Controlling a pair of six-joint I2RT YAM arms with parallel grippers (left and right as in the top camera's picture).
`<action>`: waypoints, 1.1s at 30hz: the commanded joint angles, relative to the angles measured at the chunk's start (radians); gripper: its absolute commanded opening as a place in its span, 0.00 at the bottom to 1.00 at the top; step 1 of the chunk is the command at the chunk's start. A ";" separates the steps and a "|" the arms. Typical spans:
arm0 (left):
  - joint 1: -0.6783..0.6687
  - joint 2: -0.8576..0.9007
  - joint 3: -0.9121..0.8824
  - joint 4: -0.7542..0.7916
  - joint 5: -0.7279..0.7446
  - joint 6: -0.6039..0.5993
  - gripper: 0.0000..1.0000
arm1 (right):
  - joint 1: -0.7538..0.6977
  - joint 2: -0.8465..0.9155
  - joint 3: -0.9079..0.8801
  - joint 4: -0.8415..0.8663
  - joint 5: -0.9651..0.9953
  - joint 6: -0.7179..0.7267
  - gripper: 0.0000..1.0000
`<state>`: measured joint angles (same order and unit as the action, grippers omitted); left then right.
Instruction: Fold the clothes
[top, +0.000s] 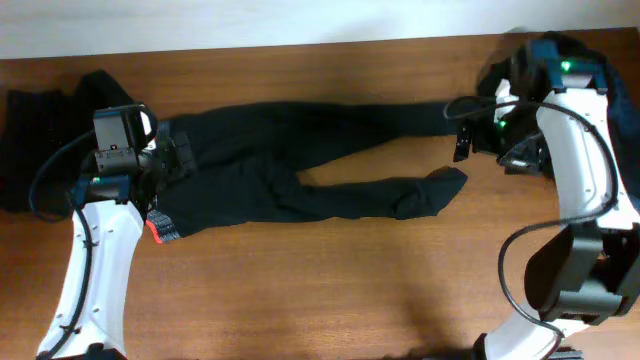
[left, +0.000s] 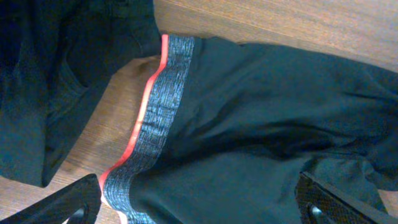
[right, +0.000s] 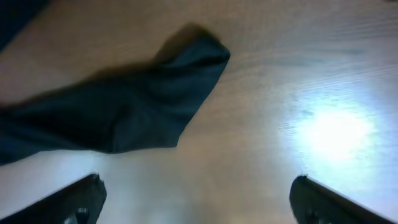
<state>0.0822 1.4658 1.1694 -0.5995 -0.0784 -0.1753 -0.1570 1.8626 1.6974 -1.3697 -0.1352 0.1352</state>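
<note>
Two white robot arms seen from above. The left arm rises from the lower left of the frame, and the left hand, at centre left, points right with jaws spread wide. The right arm climbs the right edge and bends leftward, and the right hand, at upper right, is equally wide open. In each wrist view, dark fingertips sit in the bottom corners

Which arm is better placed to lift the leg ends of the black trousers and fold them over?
The right arm, probably. Its open jaws hover by a leg end of the black trousers; the left arm sits over the waistband at the other end.
</note>
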 joint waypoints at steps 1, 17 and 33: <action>-0.002 -0.023 0.019 0.000 0.008 0.016 0.99 | -0.030 -0.009 -0.106 0.101 -0.076 0.011 0.95; -0.002 -0.019 0.010 -0.001 0.008 0.016 0.99 | -0.032 -0.008 -0.438 0.573 -0.118 -0.030 0.58; -0.002 -0.019 0.010 -0.001 0.008 0.016 0.99 | -0.033 0.026 -0.509 0.719 -0.090 -0.022 0.56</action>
<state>0.0822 1.4658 1.1694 -0.6018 -0.0784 -0.1753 -0.1921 1.8694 1.1934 -0.6666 -0.2340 0.1085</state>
